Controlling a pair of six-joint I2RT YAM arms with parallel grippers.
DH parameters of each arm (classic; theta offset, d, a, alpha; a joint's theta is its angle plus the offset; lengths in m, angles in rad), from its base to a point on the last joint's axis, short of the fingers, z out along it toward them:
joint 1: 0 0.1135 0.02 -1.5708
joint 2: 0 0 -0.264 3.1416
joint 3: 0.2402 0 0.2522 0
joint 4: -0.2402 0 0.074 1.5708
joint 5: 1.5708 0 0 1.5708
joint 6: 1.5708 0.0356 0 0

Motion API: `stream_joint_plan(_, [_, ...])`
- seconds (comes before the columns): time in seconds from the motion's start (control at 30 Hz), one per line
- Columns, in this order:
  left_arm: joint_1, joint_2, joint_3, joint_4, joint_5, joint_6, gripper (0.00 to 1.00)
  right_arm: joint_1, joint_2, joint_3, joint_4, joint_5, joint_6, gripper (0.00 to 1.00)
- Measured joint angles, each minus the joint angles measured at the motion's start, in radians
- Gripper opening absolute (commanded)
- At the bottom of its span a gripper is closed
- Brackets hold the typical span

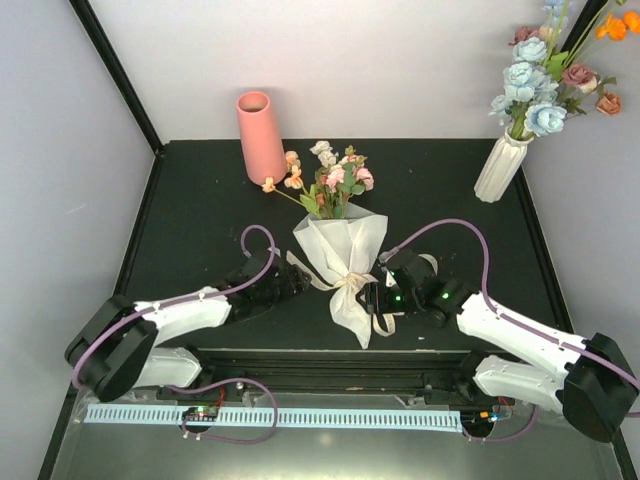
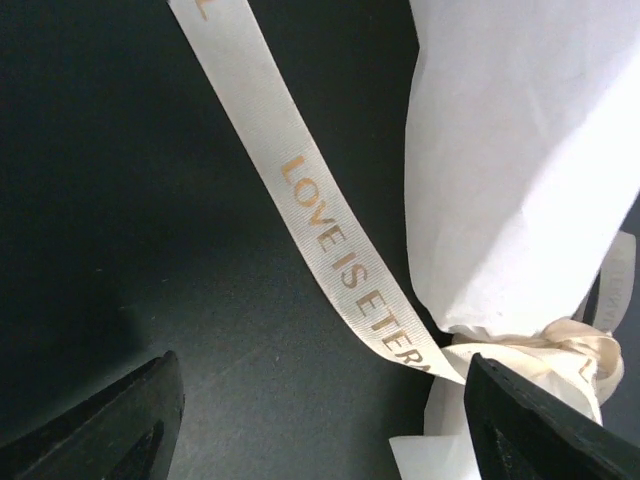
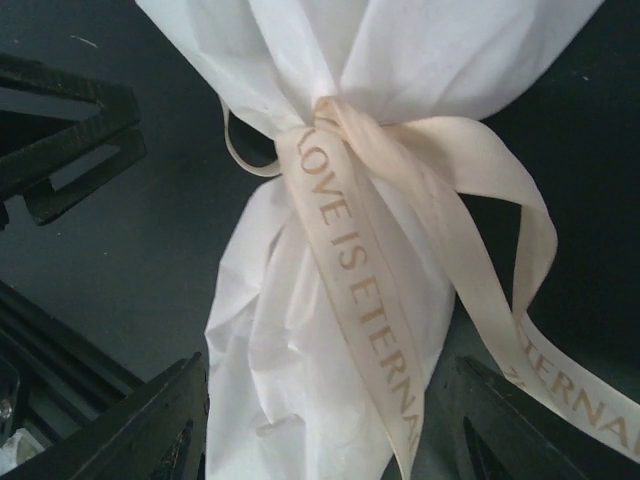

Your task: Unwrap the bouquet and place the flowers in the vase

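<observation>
The bouquet (image 1: 340,250) lies on the black table in cream-white paper, tied with a cream ribbon (image 3: 345,215). Its pink, peach and cream flowers (image 1: 335,178) point to the back. The salmon-pink vase (image 1: 260,135) stands upright at the back left, right beside the blooms. My left gripper (image 2: 320,425) is open just left of the knot. A printed ribbon tail (image 2: 320,230) runs across its gap and ends by the right finger (image 2: 530,430). My right gripper (image 3: 325,430) is partly open over the bouquet's wrapped lower end, the paper filling the space between both fingers.
A white ribbed vase (image 1: 500,165) with blue, mauve and orange flowers (image 1: 545,80) stands at the back right corner. The black rail of the arm mount (image 1: 330,365) runs along the near table edge. Purple cables (image 1: 455,230) loop over both arms.
</observation>
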Motion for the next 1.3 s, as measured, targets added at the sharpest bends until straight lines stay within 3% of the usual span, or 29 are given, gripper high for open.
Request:
stream_joint_plan(0.17, [-0.029, 0.132, 0.007, 0.113, 0.039, -0.107, 0.72, 0.001, -0.001, -0.024, 0.004, 0.014, 0.011, 0.66])
stream_joint_plan(0.4, [-0.066, 0.266, 0.080, 0.211, 0.075, -0.170, 0.58, 0.001, 0.007, -0.028, 0.004, 0.035, 0.011, 0.66])
stream_joint_plan(0.57, [-0.071, 0.319, 0.107, 0.239, 0.085, -0.191, 0.37, 0.001, -0.011, -0.045, -0.002, 0.045, 0.013, 0.66])
stream_joint_plan(0.67, [-0.075, 0.325, 0.107, 0.244, 0.085, -0.201, 0.14, 0.001, -0.013, -0.046, -0.003, 0.054, 0.013, 0.66])
stream_joint_plan(0.93, [-0.085, 0.304, 0.105, 0.242, 0.068, -0.197, 0.02, 0.001, -0.013, -0.051, 0.007, 0.051, 0.010, 0.67])
stream_joint_plan(1.3, [-0.092, 0.222, 0.101, 0.211, 0.027, -0.163, 0.02, 0.095, 0.024, -0.032, 0.058, 0.005, -0.003, 0.67])
